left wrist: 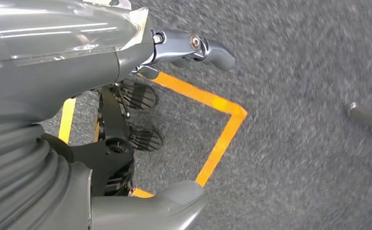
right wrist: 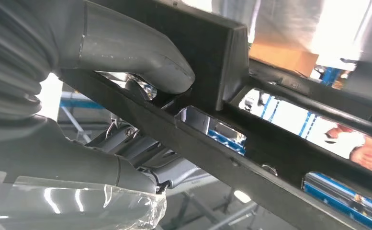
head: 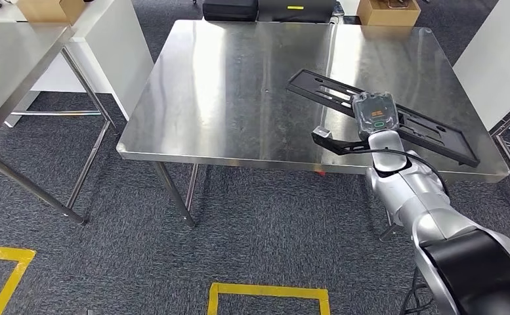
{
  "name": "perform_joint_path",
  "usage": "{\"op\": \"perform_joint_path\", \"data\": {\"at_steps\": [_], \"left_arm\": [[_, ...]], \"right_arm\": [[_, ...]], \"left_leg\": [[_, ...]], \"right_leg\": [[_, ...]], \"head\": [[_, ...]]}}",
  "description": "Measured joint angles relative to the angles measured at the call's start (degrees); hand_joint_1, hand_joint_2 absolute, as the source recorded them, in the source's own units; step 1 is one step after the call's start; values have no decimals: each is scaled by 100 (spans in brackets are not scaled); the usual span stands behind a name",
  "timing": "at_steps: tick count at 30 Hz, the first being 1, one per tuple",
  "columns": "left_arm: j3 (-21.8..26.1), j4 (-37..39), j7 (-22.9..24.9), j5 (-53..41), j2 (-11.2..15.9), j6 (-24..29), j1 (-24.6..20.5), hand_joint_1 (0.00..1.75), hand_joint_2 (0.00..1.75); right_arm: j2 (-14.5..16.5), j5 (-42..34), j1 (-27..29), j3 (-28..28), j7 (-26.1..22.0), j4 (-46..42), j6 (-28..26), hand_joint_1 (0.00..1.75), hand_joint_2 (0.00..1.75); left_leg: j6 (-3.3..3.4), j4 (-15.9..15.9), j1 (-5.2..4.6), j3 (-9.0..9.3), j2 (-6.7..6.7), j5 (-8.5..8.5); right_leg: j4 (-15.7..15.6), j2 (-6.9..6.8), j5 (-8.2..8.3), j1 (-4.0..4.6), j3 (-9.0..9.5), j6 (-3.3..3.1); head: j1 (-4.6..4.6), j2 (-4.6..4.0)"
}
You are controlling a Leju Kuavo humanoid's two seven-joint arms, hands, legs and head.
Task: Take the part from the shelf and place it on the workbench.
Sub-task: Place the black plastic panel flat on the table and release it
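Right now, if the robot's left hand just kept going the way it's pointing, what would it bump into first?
Probably the carpet. The left hand hangs pointing down at the floor, near the yellow tape, with nothing between as far as the wrist view shows.

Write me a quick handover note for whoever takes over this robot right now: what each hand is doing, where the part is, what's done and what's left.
Right hand: grips the long black part over the steel workbench, toward its right side. Whether the part touches the surface yet cannot be told.
Left hand: holds nothing, hangs at the robot's side above the grey carpet and yellow floor tape.
Done: part is off the shelf and brought to the workbench.
Left: set it flat on the top, release, withdraw the arm.
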Motion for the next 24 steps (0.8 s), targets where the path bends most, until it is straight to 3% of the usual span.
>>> {"op": "perform_joint_path", "data": {"at_steps": [2, 4, 5, 6, 9, 11, 13, 15, 17, 19, 20, 21, 22, 24], "left_arm": [[13, 0, -22, 5, -1, -8, 9, 0, 175], [30, 0, -43, 13, -1, -12, 39, 0, 175], [37, 0, -51, 20, -1, -17, 58, 0, 175], [46, 0, -58, 29, -1, -25, 74, 0, 175], [69, 0, -66, 47, 10, -47, 98, 0, 175], [77, 0, -68, 49, 25, -55, 107, 0, 175], [87, -1, -72, 53, 31, -62, 110, 0, 175], [103, -1, -77, 57, 28, -70, 110, 0, 175], [121, 0, -84, 62, 27, -77, 109, 0, 175], [133, 0, -89, 71, 25, -79, 121, 0, 175], [138, 0, -90, 76, 23, -79, 133, 0, 175], [143, 0, -91, 83, 20, -79, 145, 0, 175], [145, 0, -92, 87, 17, -79, 154, 0, 175], [152, 1, -94, 93, 11, -79, 162, 0, 175]], "right_arm": [[4, 1, -9, -3, 5, -3, 0, 175, 175], [15, 5, 17, -3, 4, -4, 2, 175, 175], [17, 6, 34, -4, 0, -4, 5, 175, 175], [20, 6, 45, -5, -4, -4, 11, 175, 175], [27, 6, 43, -10, -10, -4, 27, 175, 175], [34, 6, 30, -15, -18, -7, 31, 175, 175], [39, 6, 18, -22, -27, -18, 34, 175, 175], [34, 6, 4, -31, -29, -29, 35, 175, 175], [29, 6, -10, -37, -34, -32, 36, 175, 175], [24, 6, 13, -38, -45, -32, 41, 175, 175], [21, 6, 35, -38, -53, -32, 46, 175, 175], [22, 6, 52, -38, -60, -33, 51, 175, 175], [24, 6, 62, -38, -67, -33, 55, 175, 175], [26, 6, 71, -38, -77, -30, 67, 175, 175]], "left_leg": [[-67, 710, 22, -463, 12, -175], [-107, 1279, 37, -960, 15, -432], [-104, 1315, 39, -1099, 16, -447], [-84, 1153, 37, -1135, 16, -331], [77, 61, -8, -859, 1, 493], [174, -325, -53, -710, -32, 733], [239, -413, -63, -601, -48, 702], [295, -480, -52, -453, -36, 700], [323, -497, -43, -347, -29, 652], [329, -494, -41, -275, -41, 565], [321, -492, -41, -226, -52, 512], [307, -490, -41, -165, -65, 458], [291, -488, -40, -93, -73, 400], [246, -468, -47, 48, -83, 263]], "right_leg": [[-1, 10, -69, 2, 67, -67], [-1, 29, -155, 10, 145, -85], [-1, 40, -205, 16, 202, -84], [-2, 47, -257, 24, 268, -80], [-14, 59, -414, 59, 467, -52], [-22, 78, -480, 84, 554, 8], [2, 90, -494, 111, 605, 93], [225, 74, -553, 116, 536, 139], [841, 56, -735, 98, 188, 135], [1508, 54, -969, 82, -305, 135], [1636, 53, -1022, 72, -475, 151], [1551, 51, -975, 60, -543, 188], [1272, 48, -816, 48, -516, 245], [454, 16, -259, 34, -351, 348]], "head": [[-6, 0], [-12, 0], [-15, 0], [-15, 0], [-11, 0], [-10, 0], [-13, 0], [0, 0], [12, 0], [17, 0], [19, 0], [22, 0], [22, 0], [26, 0]]}}
